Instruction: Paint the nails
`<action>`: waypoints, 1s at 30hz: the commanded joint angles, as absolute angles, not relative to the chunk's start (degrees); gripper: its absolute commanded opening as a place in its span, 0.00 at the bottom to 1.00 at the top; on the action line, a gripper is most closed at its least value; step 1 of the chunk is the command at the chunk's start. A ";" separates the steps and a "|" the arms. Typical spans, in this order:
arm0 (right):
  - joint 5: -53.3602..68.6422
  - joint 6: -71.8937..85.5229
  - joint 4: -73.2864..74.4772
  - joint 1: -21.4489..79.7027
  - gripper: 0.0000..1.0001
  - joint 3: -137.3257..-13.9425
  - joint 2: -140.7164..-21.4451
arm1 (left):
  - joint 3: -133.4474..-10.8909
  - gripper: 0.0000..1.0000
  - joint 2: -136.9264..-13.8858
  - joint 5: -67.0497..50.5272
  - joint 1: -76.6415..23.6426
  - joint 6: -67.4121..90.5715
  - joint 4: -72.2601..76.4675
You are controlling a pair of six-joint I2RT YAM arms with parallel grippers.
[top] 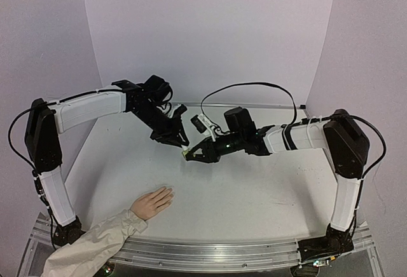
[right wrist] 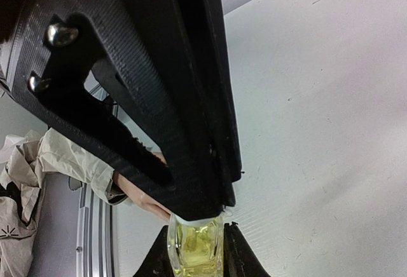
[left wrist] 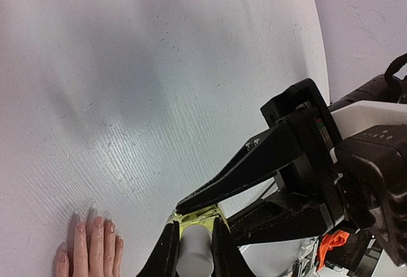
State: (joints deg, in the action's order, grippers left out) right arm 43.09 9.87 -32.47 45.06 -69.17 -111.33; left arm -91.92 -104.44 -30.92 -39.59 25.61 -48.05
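Yellow-green polish shows through the little bottle [right wrist: 194,245] that my right fingers [top: 193,154] clamp by its body, apparently lifted off the table [top: 254,188] near its middle. My left fingers [top: 180,141] are closed on its white cap [left wrist: 194,258], so both pairs are narrow and full, meeting end to end over one small thing.

The nails [left wrist: 97,222] are well apart from this, toward the near left edge. A pale hand [top: 152,202] rests flat, palm down, its beige sleeve [top: 95,245] trailing off the front corner.

I judge the bottle light, smooth and probably glass, apt to slip if squeezed askew. Its flat sides suit my right pair. The cap's round wall suits my left, which must twist it free, with the brush presumably under it.

The nails are nothing to grip: tiny, hard and glossy, far smaller than my fingers. Only a brush tip should touch them, and lightly, since a push might shift the hand.
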 commanded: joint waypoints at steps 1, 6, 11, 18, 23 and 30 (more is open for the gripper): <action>42.45 13.03 -36.71 45.35 0.00 -69.73 -110.21 | -94.44 0.01 -102.79 -32.28 -39.73 25.72 -46.15; 41.60 15.61 -38.85 45.28 0.00 -66.70 -106.81 | -91.11 0.47 -98.51 -30.29 -39.64 25.18 -42.19; 42.53 19.60 -43.04 45.27 0.00 -62.13 -101.64 | -76.38 0.77 -87.79 -36.04 -39.64 26.75 -19.63; 48.09 24.00 -45.14 45.31 0.00 -59.13 -94.86 | -66.83 0.77 -83.42 -44.13 -39.85 32.17 2.51; 53.61 23.80 -47.85 45.49 0.00 -57.30 -90.93 | -65.23 0.74 -80.98 -47.04 -40.04 32.69 7.15; 52.27 22.12 -51.50 45.85 0.00 -55.02 -88.76 | -66.12 0.54 -81.84 -51.09 -42.25 33.78 9.46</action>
